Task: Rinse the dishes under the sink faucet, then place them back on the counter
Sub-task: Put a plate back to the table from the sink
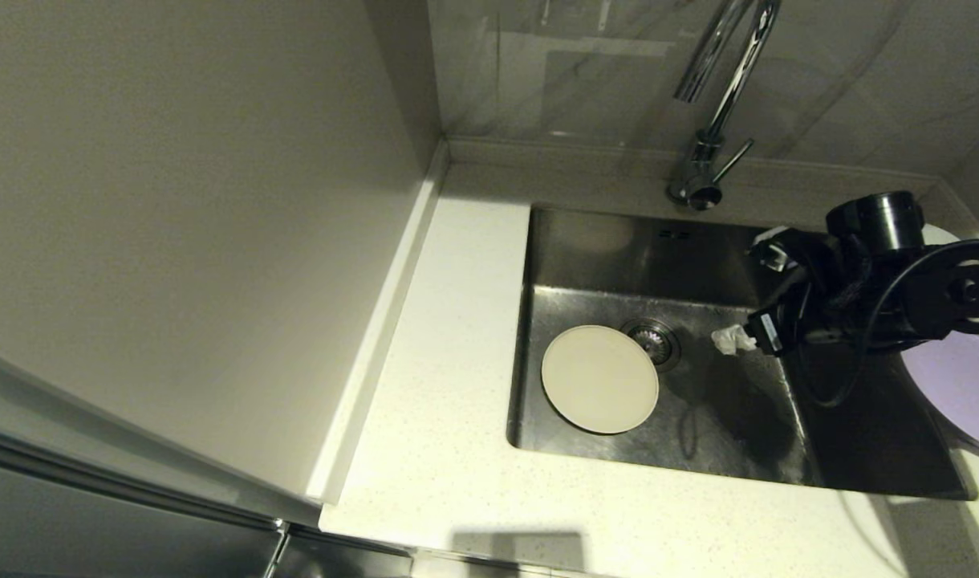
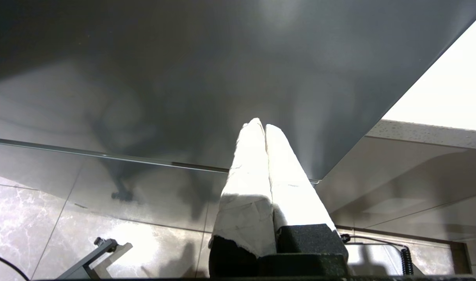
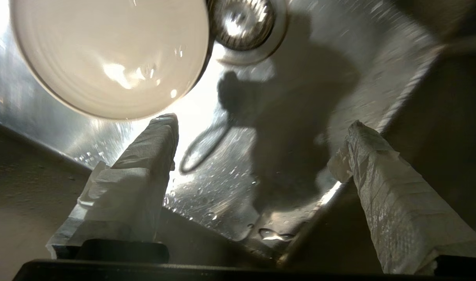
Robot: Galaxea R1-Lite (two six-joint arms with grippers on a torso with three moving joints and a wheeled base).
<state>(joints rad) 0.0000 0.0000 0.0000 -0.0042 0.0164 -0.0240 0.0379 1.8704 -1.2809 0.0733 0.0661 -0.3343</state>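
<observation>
The cream-beige plate (image 1: 600,379) lies flat on the bottom of the sink (image 1: 730,433), at its left side, touching the drain strainer (image 1: 651,341). The right wrist view shows the plate (image 3: 109,54) wet, with the strainer (image 3: 244,23) beside it. My right gripper (image 1: 748,289) hovers over the right half of the basin, open and empty (image 3: 261,123), apart from the plate. The chrome faucet (image 1: 714,104) rises at the back ledge; no water stream shows. The lavender plate (image 1: 959,393) rests on the counter (image 1: 449,377) right of the sink. A white rim (image 1: 939,234) behind the arm may be the bowl.
A beige wall panel (image 1: 176,225) borders the counter on the left. My left gripper (image 2: 261,125) is parked low beside a dark cabinet front, outside the head view, fingers pressed together. Water drops cover the sink bottom (image 3: 206,187).
</observation>
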